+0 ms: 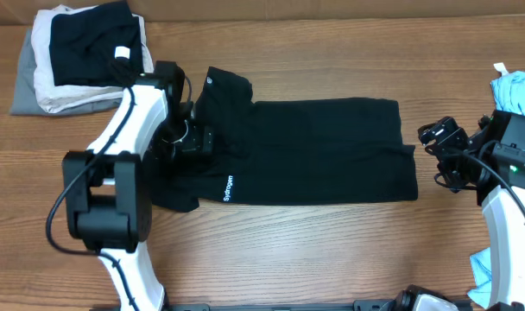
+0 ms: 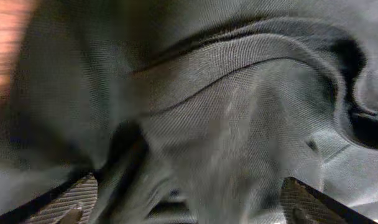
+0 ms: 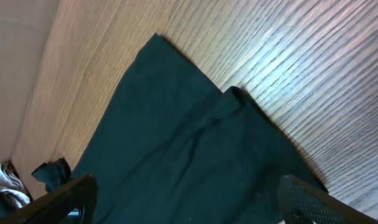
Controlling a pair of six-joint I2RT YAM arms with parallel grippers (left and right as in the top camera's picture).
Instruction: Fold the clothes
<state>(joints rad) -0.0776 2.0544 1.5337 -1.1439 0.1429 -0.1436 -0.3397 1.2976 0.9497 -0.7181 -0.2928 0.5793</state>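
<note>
The clothes (image 1: 323, 151), a long black garment, lie flat across the middle of the table, with white lettering (image 1: 227, 187) near the front left and a small round logo (image 1: 208, 80) at the far left corner. My left gripper (image 1: 196, 131) sits low over the garment's rumpled left end. In the left wrist view the left gripper (image 2: 189, 210) is open, both fingers (image 2: 77, 199) apart with loose folds of the clothes (image 2: 239, 93) between them. My right gripper (image 1: 438, 152) hovers by the garment's right edge. There the right gripper (image 3: 195, 205) is open above the clothes (image 3: 176, 149), holding nothing.
A stack of folded items stands at the back left, a black piece with a white tag (image 1: 94, 39) on top of beige and grey cloth (image 1: 38, 91). A light blue printed shirt (image 1: 517, 91) lies at the right edge behind the right arm. Bare wood table (image 1: 332, 250) runs along the front.
</note>
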